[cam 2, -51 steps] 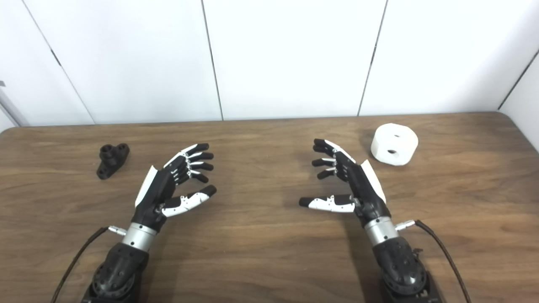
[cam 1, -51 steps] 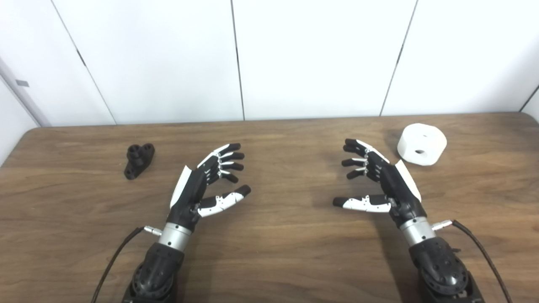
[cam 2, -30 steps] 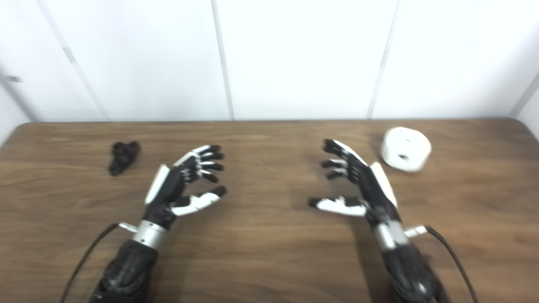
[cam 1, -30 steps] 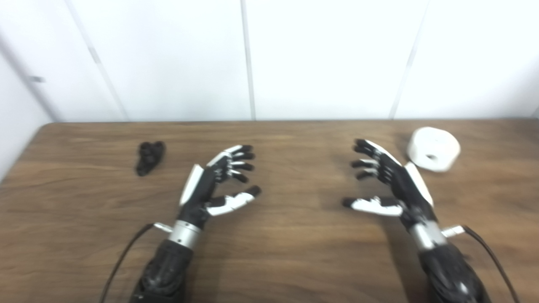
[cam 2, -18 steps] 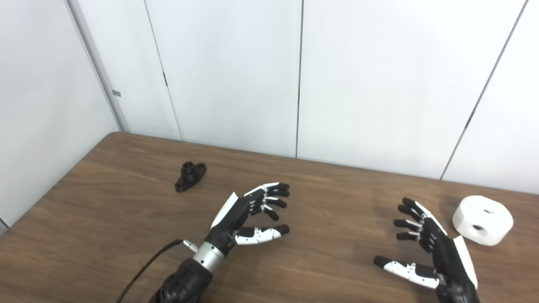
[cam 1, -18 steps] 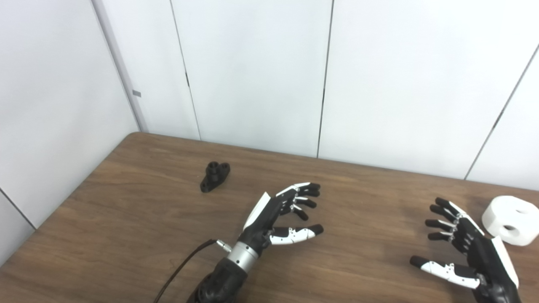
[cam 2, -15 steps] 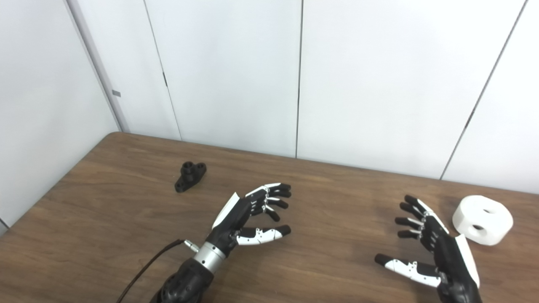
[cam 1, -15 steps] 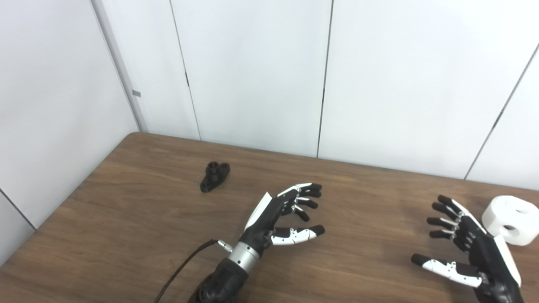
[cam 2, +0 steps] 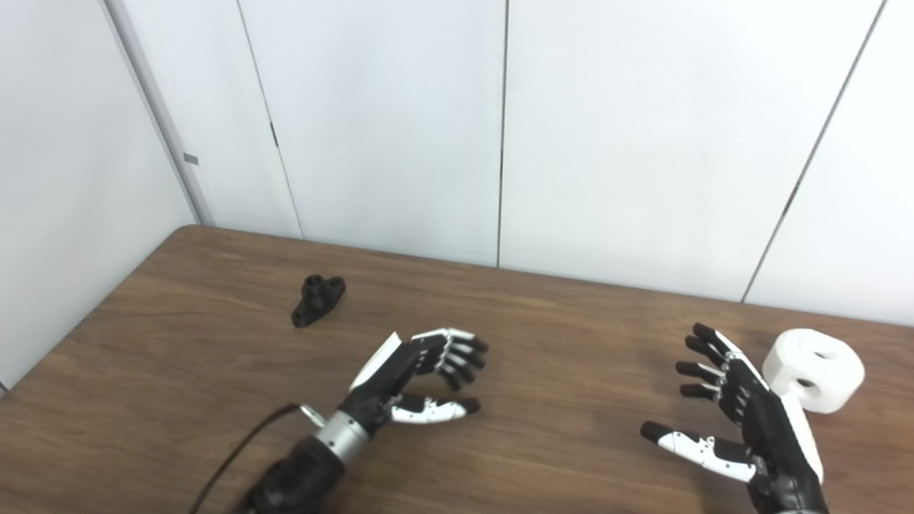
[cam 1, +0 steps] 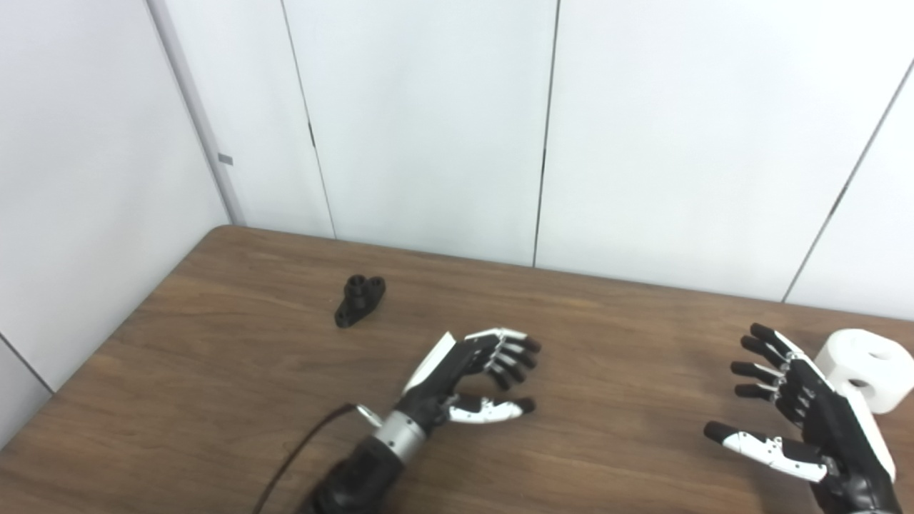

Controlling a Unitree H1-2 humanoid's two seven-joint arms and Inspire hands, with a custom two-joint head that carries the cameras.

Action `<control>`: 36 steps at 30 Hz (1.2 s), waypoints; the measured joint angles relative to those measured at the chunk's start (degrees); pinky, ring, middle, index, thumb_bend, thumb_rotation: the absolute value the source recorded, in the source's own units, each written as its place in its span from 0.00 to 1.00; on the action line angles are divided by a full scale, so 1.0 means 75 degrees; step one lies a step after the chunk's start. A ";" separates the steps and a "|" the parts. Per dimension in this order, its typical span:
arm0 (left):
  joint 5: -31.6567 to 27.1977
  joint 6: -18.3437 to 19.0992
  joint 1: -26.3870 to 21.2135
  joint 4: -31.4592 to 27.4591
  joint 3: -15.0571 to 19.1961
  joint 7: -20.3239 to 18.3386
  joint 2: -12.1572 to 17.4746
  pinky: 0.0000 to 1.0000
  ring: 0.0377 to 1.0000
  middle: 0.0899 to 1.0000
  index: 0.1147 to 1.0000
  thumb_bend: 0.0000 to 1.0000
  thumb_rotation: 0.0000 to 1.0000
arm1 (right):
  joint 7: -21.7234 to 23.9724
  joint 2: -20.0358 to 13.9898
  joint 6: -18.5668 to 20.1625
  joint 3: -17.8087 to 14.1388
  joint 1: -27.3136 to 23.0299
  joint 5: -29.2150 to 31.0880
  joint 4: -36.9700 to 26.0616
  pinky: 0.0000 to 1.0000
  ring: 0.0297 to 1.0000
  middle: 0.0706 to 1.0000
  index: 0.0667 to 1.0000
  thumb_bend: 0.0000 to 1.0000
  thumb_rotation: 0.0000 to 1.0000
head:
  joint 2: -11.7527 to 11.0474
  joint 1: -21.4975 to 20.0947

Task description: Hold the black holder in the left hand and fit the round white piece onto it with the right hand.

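Both hands empty, fingers apart; left hand (cam 1: 468, 375) well apart from small black plastic holder (cam 1: 360, 300) toward table's far left corner, easily knocked away.

Left robot hand (cam 1: 464, 375): black body, white plate on the back, white thumb segments, black fingertips. Silver wrist collar (cam 1: 398, 433) behind it, then a black forearm; a dark cable (cam 1: 293, 453) plugs in at the collar. Right robot hand (cam 2: 750, 417): same black-and-white build, small screws on the thumb.
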 measured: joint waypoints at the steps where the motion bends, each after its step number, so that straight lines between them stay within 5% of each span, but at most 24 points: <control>1: 0.0053 0.0250 -0.0063 -0.0169 0.0012 -0.0097 0.0212 0.61 0.65 0.67 0.67 0.70 0.10 | 0.0000 -0.0011 0.0007 -0.0001 -0.0001 -0.0006 -0.0003 0.65 0.75 0.85 0.86 0.62 0.00 | 0.0000 -0.0012; 7: 0.0073 0.1017 -0.0362 -0.0540 0.0374 -0.0164 0.0712 0.58 0.67 0.69 0.68 0.70 0.07 | -0.0001 -0.0007 0.0178 -0.0027 -0.0023 0.0005 -0.0040 0.65 0.74 0.85 0.87 0.61 0.00 | 0.0000 0.0023; 14: 0.0225 0.1276 -0.0533 -0.0584 0.0874 0.0021 0.0979 0.56 0.65 0.68 0.67 0.68 0.06 | -0.0002 -0.0008 0.0252 -0.0069 -0.0090 0.0017 -0.0063 0.62 0.73 0.85 0.86 0.61 0.00 | 0.0000 0.0035; 25: 0.1033 0.1526 -0.0657 -0.0740 0.1661 0.1114 0.1242 0.59 0.69 0.70 0.67 0.72 0.13 | -0.0003 -0.0006 0.0255 -0.0090 -0.0090 -0.0016 -0.0079 0.64 0.74 0.86 0.87 0.59 0.00 | 0.0059 0.0070; 33: 0.1708 0.1617 -0.0671 -0.0607 0.1896 0.2381 0.1022 0.75 0.86 0.85 0.75 0.70 0.14 | -0.0003 -0.0008 0.0258 -0.0093 -0.0084 -0.0015 -0.0094 0.62 0.72 0.85 0.87 0.60 0.00 | 0.0105 0.0082; 36: 0.2239 0.1695 -0.0679 -0.0568 0.1833 0.2682 0.1023 0.76 0.92 0.92 0.75 0.77 0.21 | -0.0003 -0.0010 0.0287 -0.0108 -0.0073 -0.0014 -0.0155 0.62 0.73 0.86 0.87 0.59 0.00 | 0.0105 0.0094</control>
